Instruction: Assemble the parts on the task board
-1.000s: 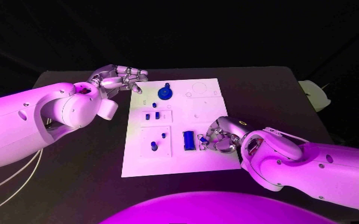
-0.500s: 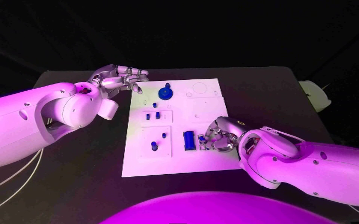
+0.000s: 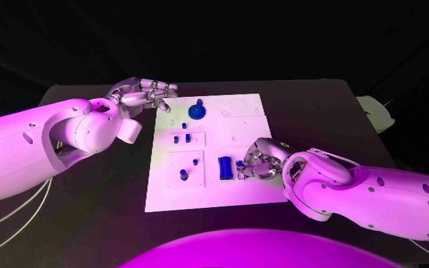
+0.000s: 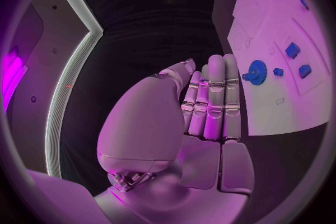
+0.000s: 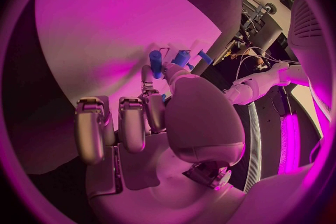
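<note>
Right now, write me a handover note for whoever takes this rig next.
Left hand: holds nothing, fingers loosely together, at the board's far left corner.
Right hand: fingertips down on the board by the block, at a small blue part; whether it grips cannot be told.
Gear lies at the far end; small pegs stand mid-board, two pegs in the near plate.
Left: seat the part at the right hand; the far right outlines look unfilled.

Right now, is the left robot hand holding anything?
No. The left robot hand is empty, fingers straight and together, beside the task board.
</note>
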You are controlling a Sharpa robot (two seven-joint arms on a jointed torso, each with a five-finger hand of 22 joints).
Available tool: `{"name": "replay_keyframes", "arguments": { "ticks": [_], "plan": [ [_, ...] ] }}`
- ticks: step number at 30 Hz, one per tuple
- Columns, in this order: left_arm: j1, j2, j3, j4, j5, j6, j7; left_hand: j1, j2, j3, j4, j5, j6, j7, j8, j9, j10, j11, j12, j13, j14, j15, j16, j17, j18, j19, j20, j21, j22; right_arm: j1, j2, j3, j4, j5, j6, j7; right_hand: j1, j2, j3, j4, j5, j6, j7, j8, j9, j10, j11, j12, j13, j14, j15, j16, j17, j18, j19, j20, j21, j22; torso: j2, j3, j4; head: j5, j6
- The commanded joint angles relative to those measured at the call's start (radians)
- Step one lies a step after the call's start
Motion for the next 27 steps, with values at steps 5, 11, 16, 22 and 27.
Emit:
{"name": "replay_keyframes", "arguments": {
  "ticks": [5,11,16,22,27],
  "plan": [
    [0.000,0.001,0.001,0.002,-0.003,0.021,-0.001,-0.002,0.005,-0.001,0.000,0.000,-0.005,-0.001,0.003,0.001,-0.006,-0.001,0.006,0.001,-0.004,0.003,-0.007,-0.001,0.013,0.001,0.002,-0.003,-0.002,-0.003,0.007,-0.003,0.002,-0.011,0.029,-0.008,-0.031,-0.004,-0.008,0.017,0.002,0.022,-0.012,0.005,0.002,0.009,0.000,0.010,0.084,0.078,-0.005,0.001,0.146,-0.003,0.082,-0.007,-0.001,0.248,0.000,0.0001,0.0000,0.001,-0.001],
    [0.000,0.001,0.001,0.002,-0.003,0.022,-0.002,-0.003,0.005,-0.001,0.001,0.000,-0.006,-0.001,0.003,0.001,-0.006,-0.001,0.006,0.001,-0.004,0.004,-0.007,-0.002,0.013,0.001,0.003,-0.003,-0.002,-0.003,0.005,-0.003,0.003,-0.019,0.038,-0.009,-0.055,-0.002,-0.021,0.029,0.030,0.026,-0.013,0.009,0.007,0.013,-0.001,0.018,0.090,0.078,-0.006,0.002,0.147,-0.003,0.082,-0.007,0.000,0.249,0.000,-0.0002,0.0001,-0.002,-0.002],
    [0.000,0.001,0.001,0.002,-0.003,0.023,-0.004,-0.003,0.005,-0.001,0.001,0.000,-0.006,-0.001,0.003,0.001,-0.006,-0.001,0.006,0.001,-0.004,0.004,-0.007,-0.002,0.013,0.001,0.003,-0.003,-0.002,-0.003,0.004,-0.003,0.003,-0.031,0.040,-0.010,-0.120,-0.009,-0.068,0.047,0.091,0.032,-0.013,0.012,0.011,0.017,0.000,0.025,0.096,0.078,-0.005,0.002,0.147,-0.003,0.083,-0.007,0.001,0.249,0.000,0.0002,-0.0001,-0.001,-0.002],
    [0.000,0.001,0.001,0.001,-0.003,0.024,-0.005,-0.005,0.005,-0.001,0.002,0.000,-0.007,0.000,0.003,0.001,-0.007,0.000,0.007,0.001,-0.004,0.004,-0.007,-0.002,0.013,0.001,0.003,-0.004,-0.002,-0.002,0.005,-0.003,0.005,-0.039,0.034,-0.010,-0.164,-0.014,-0.123,0.049,0.111,0.032,-0.013,0.012,0.014,0.017,0.000,0.025,0.097,0.078,-0.005,0.001,0.146,-0.003,0.082,-0.007,-0.001,0.248,0.000,0.0003,0.0000,-0.002,-0.003],
    [0.000,0.000,0.001,0.000,-0.003,0.025,-0.007,-0.006,0.005,-0.002,0.003,0.000,-0.007,0.000,0.003,0.001,-0.008,0.000,0.007,0.001,-0.004,0.004,-0.007,-0.002,0.013,0.001,0.003,-0.004,-0.002,-0.002,0.005,-0.002,0.005,-0.045,0.021,-0.009,-0.182,-0.012,-0.153,0.049,0.105,0.031,-0.013,0.011,0.015,0.015,0.000,0.020,0.095,0.077,-0.005,-0.001,0.142,-0.002,0.080,-0.007,-0.006,0.247,0.000,0.0003,0.0000,-0.003,-0.002]
  ]
}}
